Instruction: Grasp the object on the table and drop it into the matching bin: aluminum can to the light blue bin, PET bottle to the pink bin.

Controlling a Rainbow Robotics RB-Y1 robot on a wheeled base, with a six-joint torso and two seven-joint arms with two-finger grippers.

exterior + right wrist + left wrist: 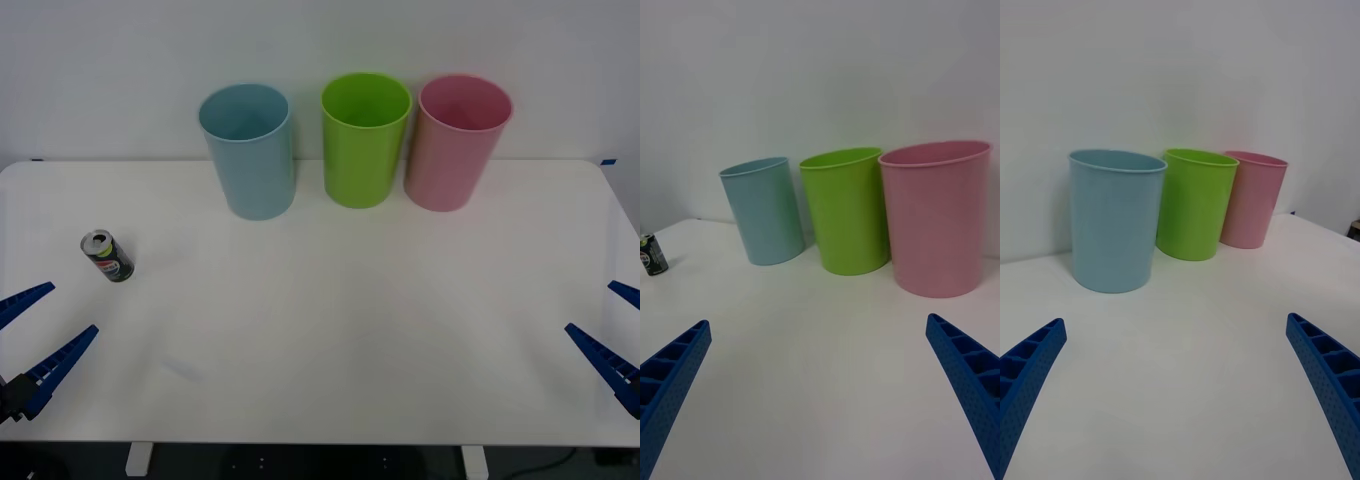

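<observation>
The small dark aluminium can (pixel 107 256) with its silver pull-tab top stands upright on the wide white bench (pixel 330 340), near the left edge, apart from every bin and from both grippers. Nothing holds it.

Left to right in the front view:

1. Left gripper (pixel 36 335): high above the near left corner of the bench, blue ribbed fingers spread wide, holding nothing. The can lies ahead of it, nearer to this gripper than to the other.
2. Tall pale blue plastic bin (pixel 248 150): upright at the back of the bench, the correct destination for the can. As far as its interior shows, nothing is in it.
3. Lime green plastic bin (pixel 365 138): upright, just beside the blue one, not part of this task.
4. Tall pink plastic bin (pixel 458 141): upright, touching or nearly touching the green bin; reserved for PET bottles.
5. Right gripper (pixel 618 338): high above the near right corner, fingers spread wide, idle.

Progress assessment: no step is complete. Reach, grasp, lift, transfer to the pale blue bin and release all remain; the left arm appears the better placed for the reach
</observation>
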